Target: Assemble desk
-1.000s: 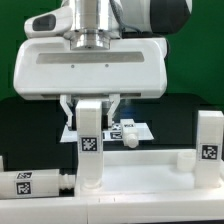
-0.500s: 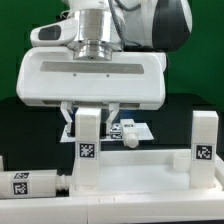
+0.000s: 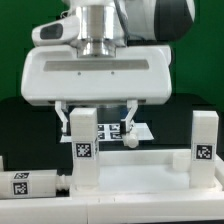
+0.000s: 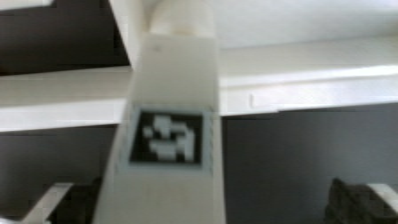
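Black table [image 3: 25, 130], green backdrop [image 3: 10, 40]. Desk tabletop [image 3: 140, 172] flat along near edge. Leg [image 3: 84, 150] upright on it. Second leg [image 3: 204, 142] upright toward exterior view's right, well apart, open room between. Third leg [image 3: 25, 184] lying at exterior view's left. Gripper [image 3: 96, 118] tilted, pointing down at a slant over first leg. Fingers [image 3: 128, 112] apart, straddling leg top, clear gap on right side. Marker board [image 3: 138, 130] far behind.

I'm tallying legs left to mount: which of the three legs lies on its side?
The left leg, at the exterior view's lower left, lies on its side. The middle leg and right leg both stand upright.
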`<state>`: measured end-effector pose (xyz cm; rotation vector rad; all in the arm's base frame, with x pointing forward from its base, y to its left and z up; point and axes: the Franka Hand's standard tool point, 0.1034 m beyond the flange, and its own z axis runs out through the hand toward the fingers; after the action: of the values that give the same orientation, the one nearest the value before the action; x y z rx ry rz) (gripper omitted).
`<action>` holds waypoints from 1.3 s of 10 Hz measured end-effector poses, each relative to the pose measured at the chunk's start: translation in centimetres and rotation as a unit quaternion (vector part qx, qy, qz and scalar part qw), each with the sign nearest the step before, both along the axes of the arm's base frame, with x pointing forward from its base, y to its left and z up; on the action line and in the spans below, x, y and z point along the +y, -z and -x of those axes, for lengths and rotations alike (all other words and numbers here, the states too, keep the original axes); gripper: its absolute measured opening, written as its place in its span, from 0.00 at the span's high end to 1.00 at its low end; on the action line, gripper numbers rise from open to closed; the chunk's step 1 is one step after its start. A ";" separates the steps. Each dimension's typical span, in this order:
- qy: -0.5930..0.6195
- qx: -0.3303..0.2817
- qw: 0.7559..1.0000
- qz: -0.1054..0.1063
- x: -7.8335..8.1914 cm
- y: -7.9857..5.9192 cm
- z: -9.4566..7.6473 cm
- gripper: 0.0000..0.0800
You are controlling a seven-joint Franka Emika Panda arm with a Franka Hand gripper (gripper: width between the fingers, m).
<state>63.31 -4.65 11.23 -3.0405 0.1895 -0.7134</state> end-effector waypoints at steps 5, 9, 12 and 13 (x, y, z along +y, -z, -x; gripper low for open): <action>-0.006 0.166 0.985 -0.057 -0.6 0.1 -1.2 0.19; 0.008 0.173 0.983 -0.061 -0.8 0.7 -0.5 0.34; 0.087 0.175 0.977 -0.085 -0.9 0.8 -0.5 0.64; 0.129 0.176 0.971 -0.097 -1.0 0.8 -0.4 0.64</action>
<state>63.75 -5.69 10.39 -2.9519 0.6279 -0.1376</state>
